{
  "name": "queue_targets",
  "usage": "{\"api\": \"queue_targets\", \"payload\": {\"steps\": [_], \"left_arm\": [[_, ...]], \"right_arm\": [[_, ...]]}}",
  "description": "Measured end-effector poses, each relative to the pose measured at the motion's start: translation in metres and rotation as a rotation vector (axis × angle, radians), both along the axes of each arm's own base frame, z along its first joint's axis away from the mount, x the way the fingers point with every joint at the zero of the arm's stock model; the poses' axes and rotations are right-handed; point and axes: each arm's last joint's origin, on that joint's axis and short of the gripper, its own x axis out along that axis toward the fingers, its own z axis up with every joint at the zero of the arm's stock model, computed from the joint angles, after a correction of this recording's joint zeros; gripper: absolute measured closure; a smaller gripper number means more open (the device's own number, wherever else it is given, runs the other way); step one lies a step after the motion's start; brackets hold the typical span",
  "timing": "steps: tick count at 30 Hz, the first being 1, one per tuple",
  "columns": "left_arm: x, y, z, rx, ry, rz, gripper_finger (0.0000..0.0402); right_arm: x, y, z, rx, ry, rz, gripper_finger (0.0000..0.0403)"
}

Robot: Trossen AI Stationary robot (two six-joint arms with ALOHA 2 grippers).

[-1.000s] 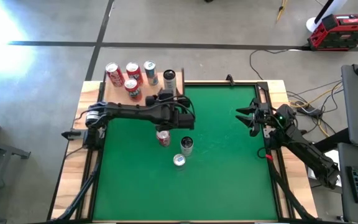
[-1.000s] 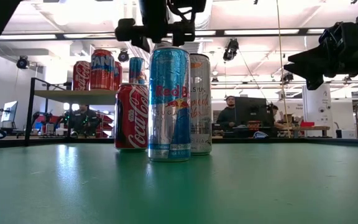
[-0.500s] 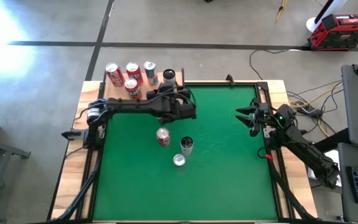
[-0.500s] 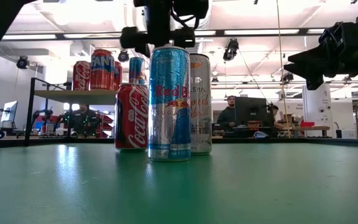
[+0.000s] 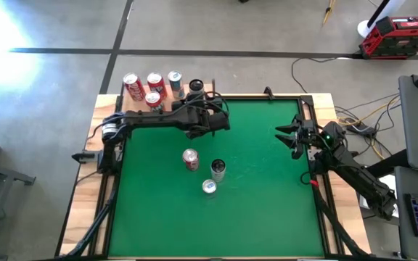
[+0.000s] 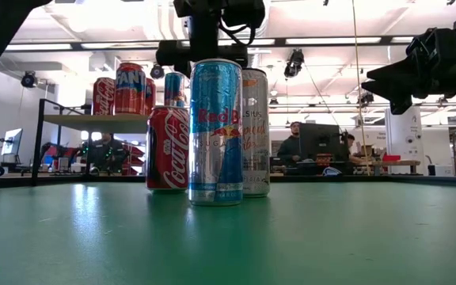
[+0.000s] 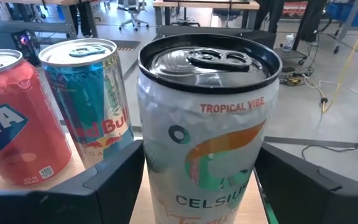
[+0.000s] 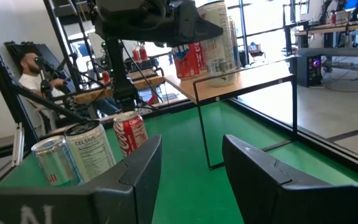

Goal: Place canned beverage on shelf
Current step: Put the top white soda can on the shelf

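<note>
Left gripper (image 5: 198,98) has pulled back from above the red can (image 5: 190,159) on the mat toward the shelf (image 5: 138,107) over the last second, and now I see its fingers (image 7: 114,180) spread either side of the Celsius can (image 7: 207,124) on the shelf's right end, wide apart; can't tell if they press it or just flank it. Can stands upright on the board just beside the blue Red Bull can (image 7: 91,99), so I judge this one placed or nearly so. Three cans left on the green mat (image 5: 267,217): red can, grey can (image 5: 218,169), silver can (image 5: 209,188), close together. Shelf is getting crowded. Right gripper (image 5: 287,139) waits by the desk's right edge, fingers part open, empty
</note>
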Motion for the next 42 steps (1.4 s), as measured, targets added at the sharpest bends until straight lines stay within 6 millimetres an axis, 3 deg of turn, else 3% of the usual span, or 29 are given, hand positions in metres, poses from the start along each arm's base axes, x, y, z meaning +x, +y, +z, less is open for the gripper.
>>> {"api": "queue_targets", "payload": {"steps": [42], "left_arm": [[0.003, 0.057, 0.008, -0.087, 0.047, -0.039, 0.0127]], "right_arm": [[0.0, 0.0, 0.0, 0.0, 0.0, 0.0, 0.0241]]}}
